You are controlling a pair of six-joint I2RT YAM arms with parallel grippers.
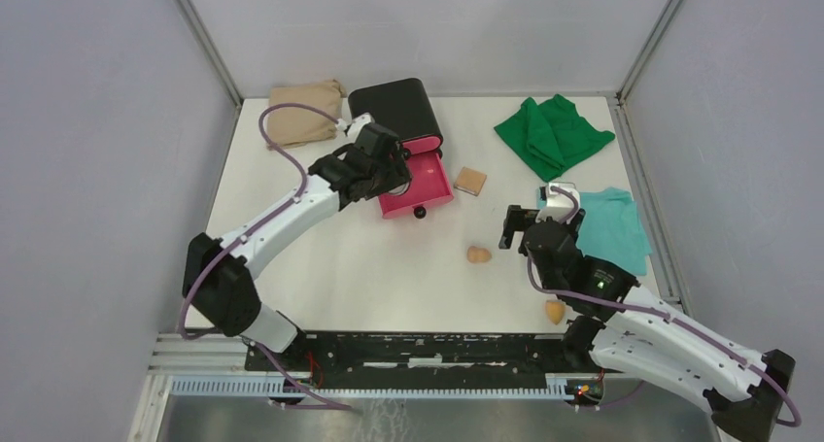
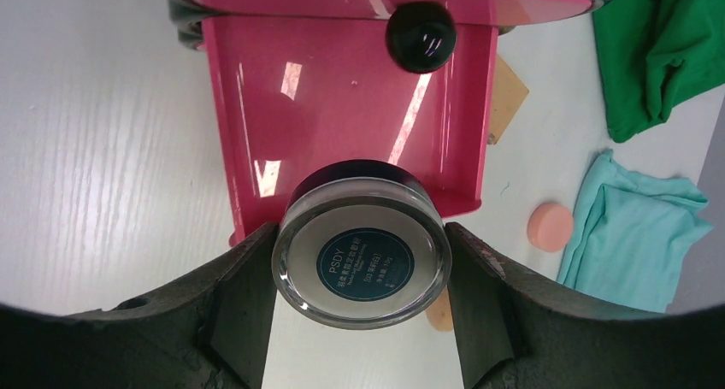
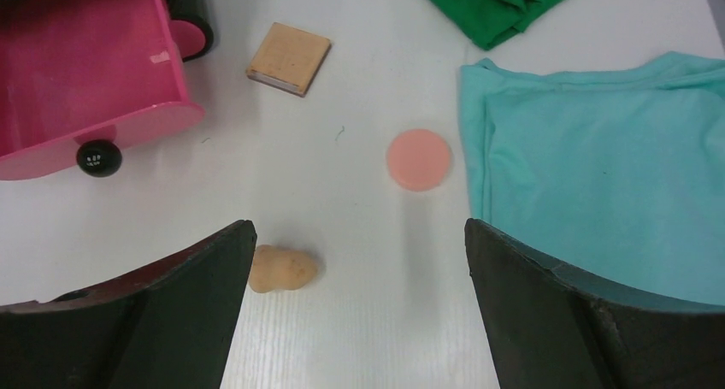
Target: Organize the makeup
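Silvery round compact [image 2: 363,256] with dark-blue centre, clamped between the jaws of the left gripper [image 2: 361,274]. Hangs at one end of the open pink drawer [image 2: 342,107], pulled out of the black box [image 1: 394,107]. Right gripper [image 3: 359,312]: jaws wide apart, nothing between them, above the white worktop [image 3: 359,90]. Ahead of it, a tan egg-shaped sponge [image 3: 282,269], a pink round piece [image 3: 419,159] just beside the teal cloth [image 3: 598,167], and a tan square pad [image 3: 289,57] near the drawer. Second sponge [image 1: 555,311] close by the right arm.
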